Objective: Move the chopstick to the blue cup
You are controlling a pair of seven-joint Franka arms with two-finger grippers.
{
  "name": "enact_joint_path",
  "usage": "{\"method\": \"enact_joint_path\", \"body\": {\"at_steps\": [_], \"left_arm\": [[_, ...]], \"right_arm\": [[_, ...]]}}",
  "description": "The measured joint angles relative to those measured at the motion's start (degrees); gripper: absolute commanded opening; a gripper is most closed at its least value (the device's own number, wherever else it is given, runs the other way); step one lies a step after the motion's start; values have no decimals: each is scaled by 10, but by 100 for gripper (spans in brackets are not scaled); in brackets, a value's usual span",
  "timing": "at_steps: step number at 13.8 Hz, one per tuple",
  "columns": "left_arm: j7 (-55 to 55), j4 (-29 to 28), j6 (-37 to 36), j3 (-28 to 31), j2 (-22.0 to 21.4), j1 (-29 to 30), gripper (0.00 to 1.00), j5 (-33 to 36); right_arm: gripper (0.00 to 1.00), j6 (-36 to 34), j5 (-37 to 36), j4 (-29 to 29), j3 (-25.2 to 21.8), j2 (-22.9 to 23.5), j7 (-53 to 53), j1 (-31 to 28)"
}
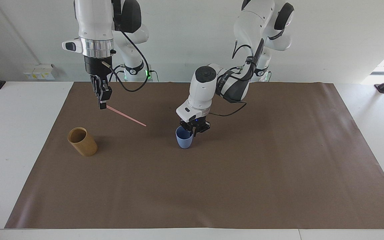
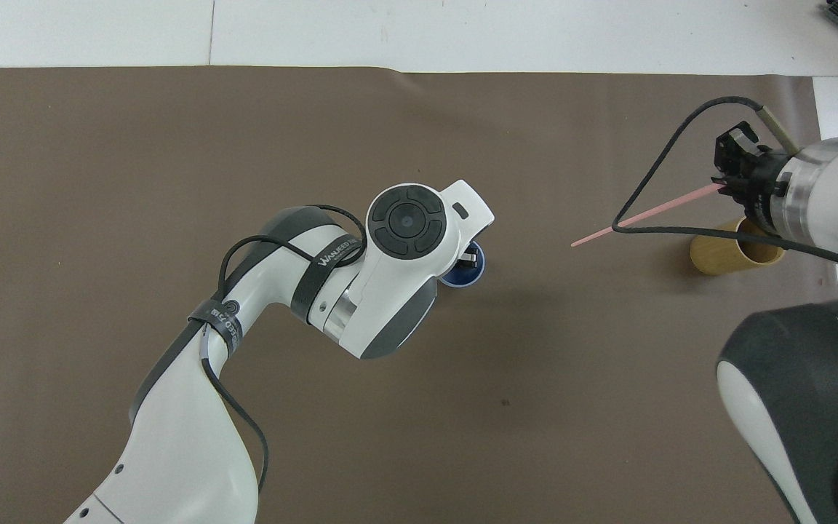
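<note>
Counter (image 1: 15,140) is white, covered by a big brown mat (image 1: 232,186). Largest to smallest from there.

My left arm comes in from its own end and reaches down toward mid-mat. Left claw (image 1: 193,128) sits at the rim of the blue cup (image 1: 183,140), which stands upright on the mat around the middle, toward the robots' half. One finger looks inside the rim, one outside (can't tell if it's actually gripping or has let go; the wrist hides the fingertips from overhead). In the overhead view only a sliver of the blue cup (image 2: 471,271) shows past the wrist.

My right arm hangs tilted over the mat at its own end. Right claw (image 1: 102,106) is pinched tight on one end of the chopstick (image 1: 127,116). The stick is up in the air, slanting downward from the claw, free tip pointing toward the blue cup, well apart from it.

Tan cup (image 1: 82,142) stands on the mat at the right arm's end, tilted-looking, nearer to the robots than the right claw's spot, untouched.
</note>
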Motion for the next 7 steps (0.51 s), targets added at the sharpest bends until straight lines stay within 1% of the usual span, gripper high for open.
{"method": "enact_joint_path", "body": {"at_steps": [2, 4, 7], "left_arm": [[-1, 3, 0, 2, -1, 0, 100, 0], [-1, 11, -8, 8, -11, 3, 100, 0], [0, 17, -46, 16, -52, 30, 100, 0]], "right_arm": [[0, 0, 0, -2, 0, -2, 47, 8], [0, -6, 0, -4, 1, -3, 94, 16], [0, -16, 0, -7, 2, -4, 128, 30]]}}
